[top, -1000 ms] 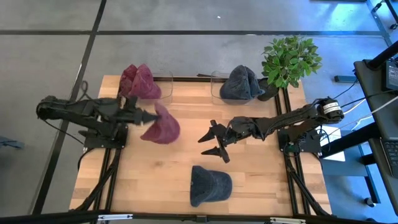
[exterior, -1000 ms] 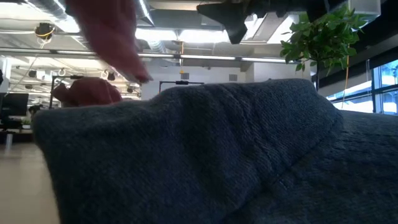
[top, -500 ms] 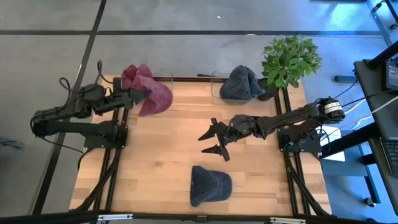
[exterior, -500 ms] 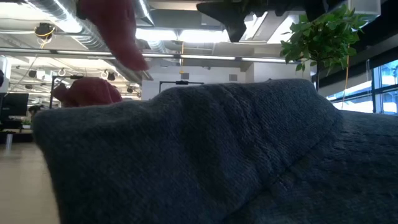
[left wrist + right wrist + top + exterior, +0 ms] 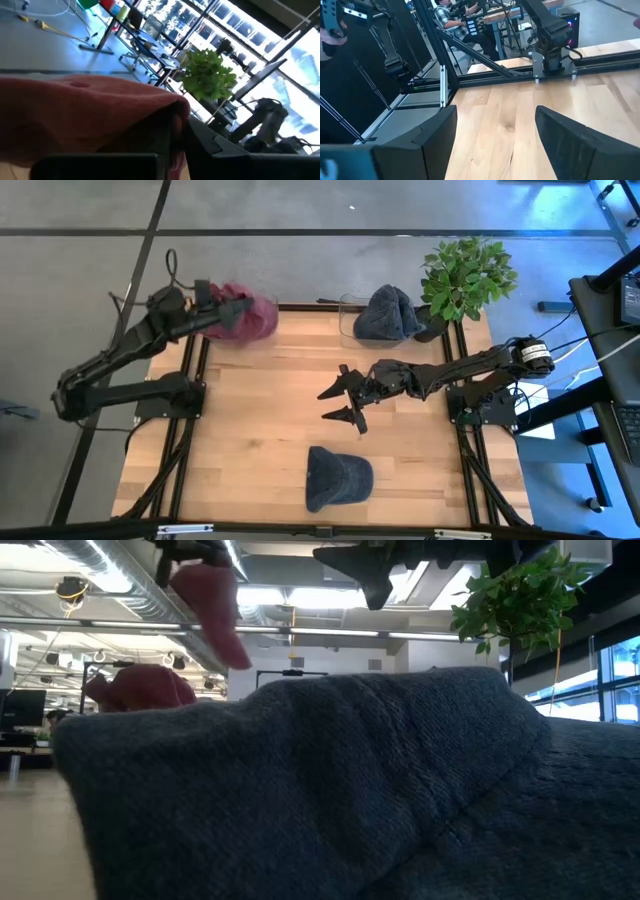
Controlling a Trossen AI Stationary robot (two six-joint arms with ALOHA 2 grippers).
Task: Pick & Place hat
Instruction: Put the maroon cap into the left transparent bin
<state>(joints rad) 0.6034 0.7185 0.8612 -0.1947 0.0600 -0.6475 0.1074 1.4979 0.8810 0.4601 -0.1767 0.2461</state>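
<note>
The left gripper (image 5: 232, 313) is clenched on a red hat (image 5: 250, 318), lifted over the table's (image 5: 270, 430) far left corner. The right gripper (image 5: 337, 404) hangs spread mid-table.

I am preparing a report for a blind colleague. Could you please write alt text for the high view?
The left claw holds a red hat over the table's far left corner, while the open right claw hovers above the table's middle. One blue hat lies at the near edge, another at the far edge beside a plant.
</note>
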